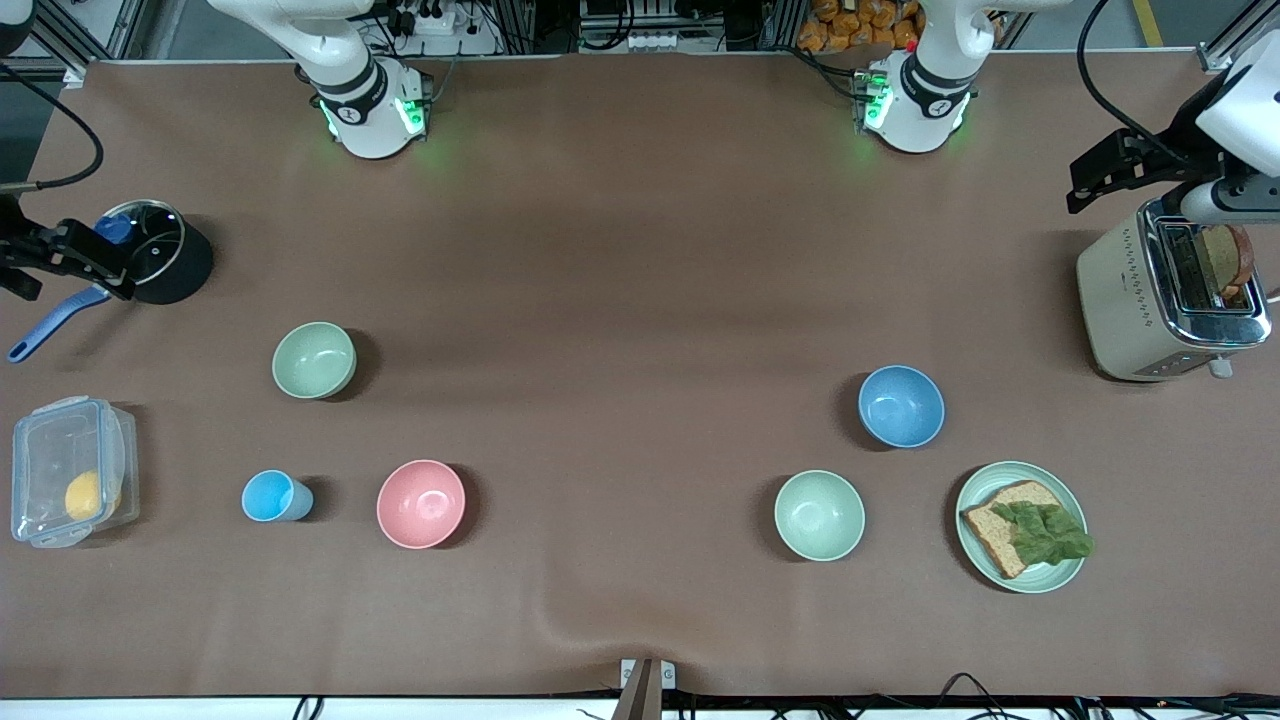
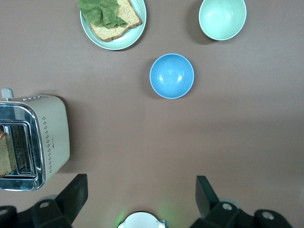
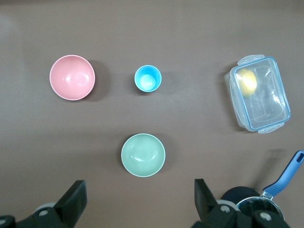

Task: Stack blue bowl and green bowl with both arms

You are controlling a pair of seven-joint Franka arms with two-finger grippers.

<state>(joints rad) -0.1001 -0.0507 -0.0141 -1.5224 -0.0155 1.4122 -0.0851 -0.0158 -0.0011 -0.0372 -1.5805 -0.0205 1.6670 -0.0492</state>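
Brown matte cloth covers the surface (image 1: 640,250). Take the blue bowl (image 1: 901,405) as the landmark: round, matte, paler inside, it sits upright toward the left arm's end. The green bowl (image 1: 314,360), a duller sage of the same round shape, sits well apart from it toward the right arm's end and slightly farther from the front camera. A paler mint bowl (image 1: 819,515) lies near the blue bowl, closer to the front camera. A mint plate (image 1: 1021,526) with bread and lettuce also lies near it and closer to the camera. A cream and chrome toaster (image 1: 1170,300) stands farther from the camera than the blue bowl, at the left arm's edge.

Left hand (image 2: 141,190) hovers high over bare cloth near the blue bowl, fingers spread wide, holding nothing. Right hand (image 3: 140,192) hovers near the green bowl, likewise spread and empty.
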